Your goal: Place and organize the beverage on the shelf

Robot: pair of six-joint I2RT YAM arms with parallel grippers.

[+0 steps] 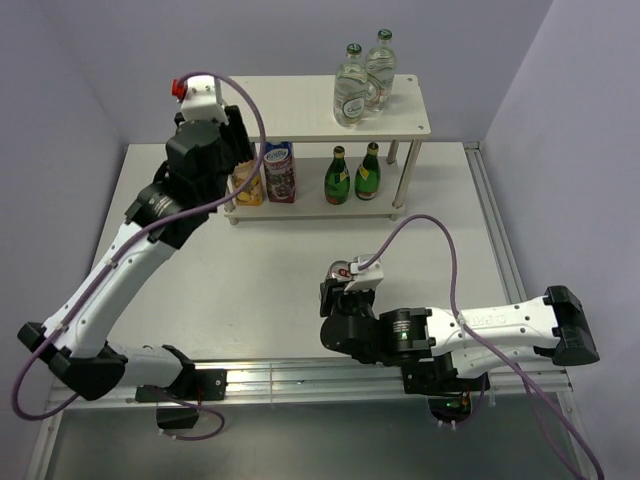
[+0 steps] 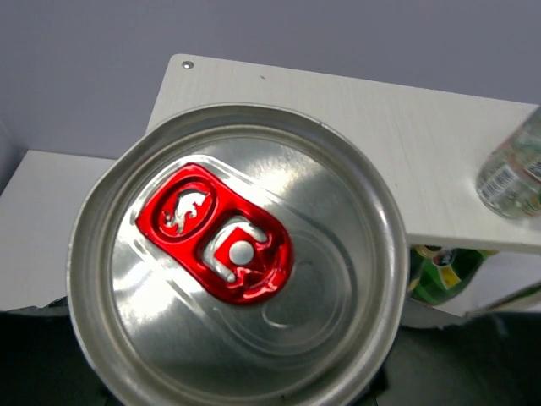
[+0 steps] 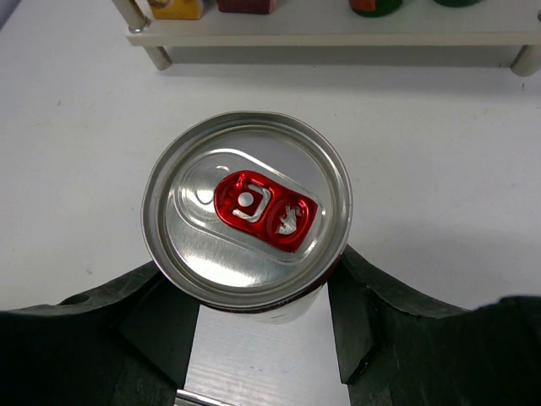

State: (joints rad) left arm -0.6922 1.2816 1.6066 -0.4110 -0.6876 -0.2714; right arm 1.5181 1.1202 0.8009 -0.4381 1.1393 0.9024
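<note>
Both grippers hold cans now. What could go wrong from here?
The left gripper holds its can close to the upper board, near its corner, so the can could clip the edge. The clear bottles stand near that board's right front, and a jolt might topple them.

White table [image 1: 270,290]: shelf [image 1: 290,112] stands at far side, legs on surface; can [image 1: 340,271] mid-table, surface contact unclear.

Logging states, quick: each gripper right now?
Left gripper: holding a silver red-tabbed can.
Right gripper: holding a second silver red-tabbed can.
</note>
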